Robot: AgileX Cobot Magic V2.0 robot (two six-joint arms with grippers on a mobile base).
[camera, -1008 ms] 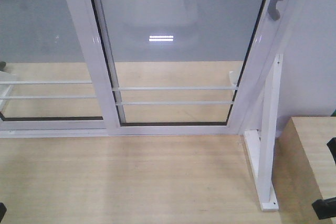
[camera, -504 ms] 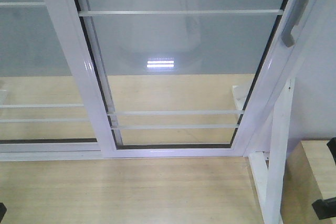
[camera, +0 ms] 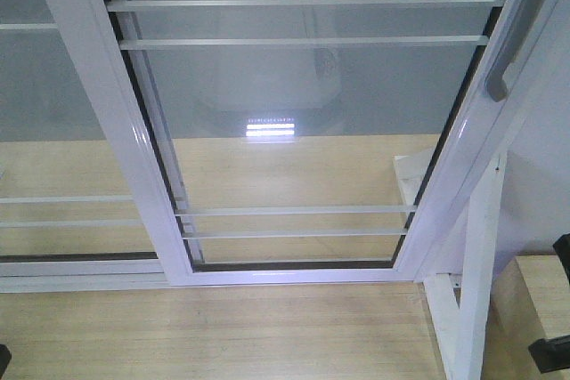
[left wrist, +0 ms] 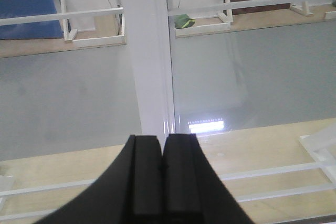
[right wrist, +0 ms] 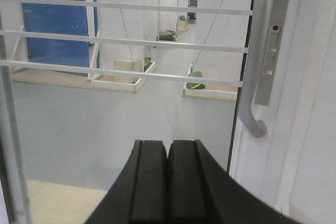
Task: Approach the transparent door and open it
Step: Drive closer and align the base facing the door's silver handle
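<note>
The transparent door (camera: 303, 131) fills the front view: clear glass in a glossy white frame with thin white bars. Its curved grey handle (camera: 503, 51) is at the upper right. In the right wrist view the handle (right wrist: 255, 82) and its lock plate (right wrist: 271, 45) stand to the upper right of my right gripper (right wrist: 168, 142), which is shut, empty and apart from them. My left gripper (left wrist: 163, 139) is shut and empty, facing the white upright frame (left wrist: 149, 51) at the door's left edge, not touching it.
A similar glass panel without a handle (camera: 53, 131) stands to the left. A slanted white support post (camera: 476, 273) and a pale wooden block (camera: 543, 278) are at the lower right. Pale wooden floor (camera: 223, 335) lies in front. A blue door (right wrist: 58, 19) shows beyond the glass.
The door has come nearer: its bottom rail and bars have slid down the front view, and the handle sits lower and larger at the right. Both grippers stay shut.
</note>
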